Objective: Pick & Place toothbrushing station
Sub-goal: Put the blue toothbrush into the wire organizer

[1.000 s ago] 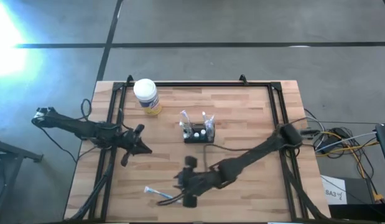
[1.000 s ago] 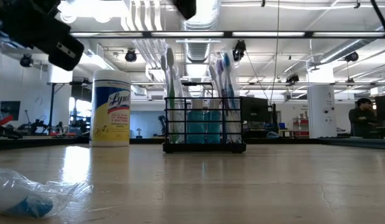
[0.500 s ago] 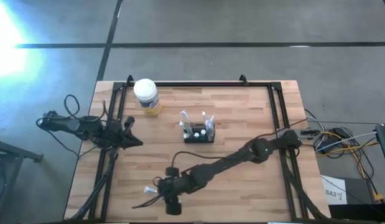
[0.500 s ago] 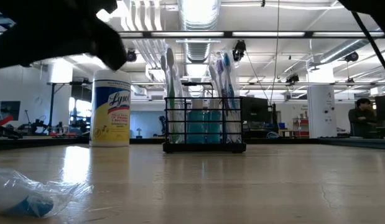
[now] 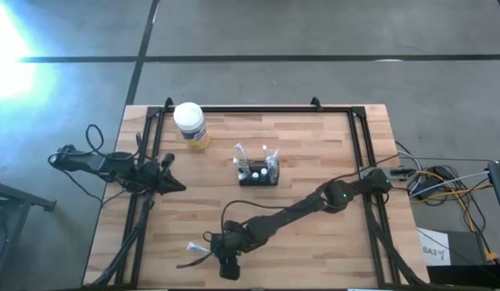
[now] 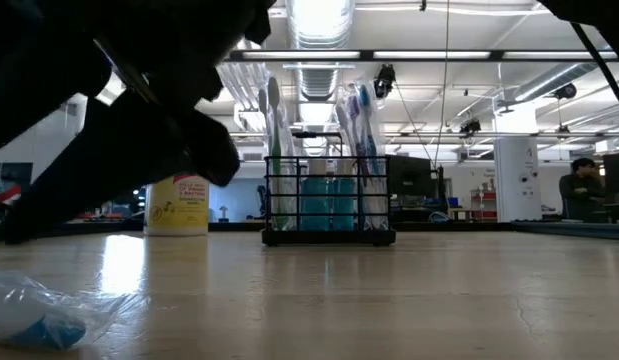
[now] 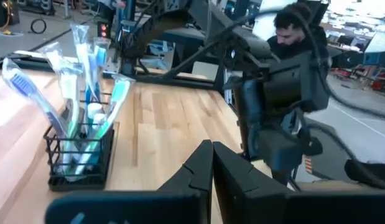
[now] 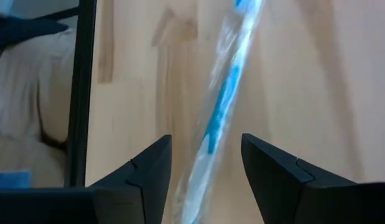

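Yellow "Lysol"-style jar (image 6: 177, 205) label partly hidden, right gripper (image 8: 201, 162) spread over wrapped toothbrush (image 8: 223, 106), left gripper (image 7: 211, 163) pressed together.

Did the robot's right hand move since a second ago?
Yes. In the high view the right gripper has slid left along the front of the table, away from the toothbrushing station, to the wrapped toothbrush.

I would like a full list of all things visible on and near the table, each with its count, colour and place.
toothbrushing station: one, black, table centre, holding wrapped toothbrushes.
wipes jar: one, yellow with white lid, far left part of the table.
wrapped toothbrush: one, blue and white, lying flat at the near edge.
table: one, light wood.
people: more than one, in the room behind and near the table.
left gripper: shut, at the left edge.
right gripper: open, over the wrapped toothbrush.
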Robot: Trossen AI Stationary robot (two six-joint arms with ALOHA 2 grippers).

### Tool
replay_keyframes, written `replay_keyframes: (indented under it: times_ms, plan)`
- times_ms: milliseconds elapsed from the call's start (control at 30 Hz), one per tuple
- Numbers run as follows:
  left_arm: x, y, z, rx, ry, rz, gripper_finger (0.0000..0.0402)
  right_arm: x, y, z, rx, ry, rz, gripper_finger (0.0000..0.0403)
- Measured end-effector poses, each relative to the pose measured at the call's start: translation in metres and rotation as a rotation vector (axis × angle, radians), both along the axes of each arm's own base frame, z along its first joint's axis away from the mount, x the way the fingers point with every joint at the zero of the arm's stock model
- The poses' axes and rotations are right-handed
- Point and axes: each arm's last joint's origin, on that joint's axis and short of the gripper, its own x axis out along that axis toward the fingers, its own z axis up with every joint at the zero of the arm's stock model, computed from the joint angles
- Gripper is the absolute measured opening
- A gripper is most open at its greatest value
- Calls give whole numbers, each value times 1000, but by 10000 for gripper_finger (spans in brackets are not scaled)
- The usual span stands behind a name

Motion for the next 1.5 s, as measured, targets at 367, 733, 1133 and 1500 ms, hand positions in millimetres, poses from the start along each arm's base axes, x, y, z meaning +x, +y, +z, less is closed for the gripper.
replay_keyframes:
  times_ms: [367,733,1133,1500]
  plan:
    - [1,0,-3,-8,8,2,14,-10,5,-27,-3,41,-20,187]
    - [1,0,-3,-28,15,6,12,-19,-18,-38,-219,152,-116,155]
    - [1,0,-3,-29,17,11,14,-18,-21,-35,-262,137,-28,21]
    - [-6,1,9,13,-63,-11,16,-37,-18,33,-425,25,-61,19]
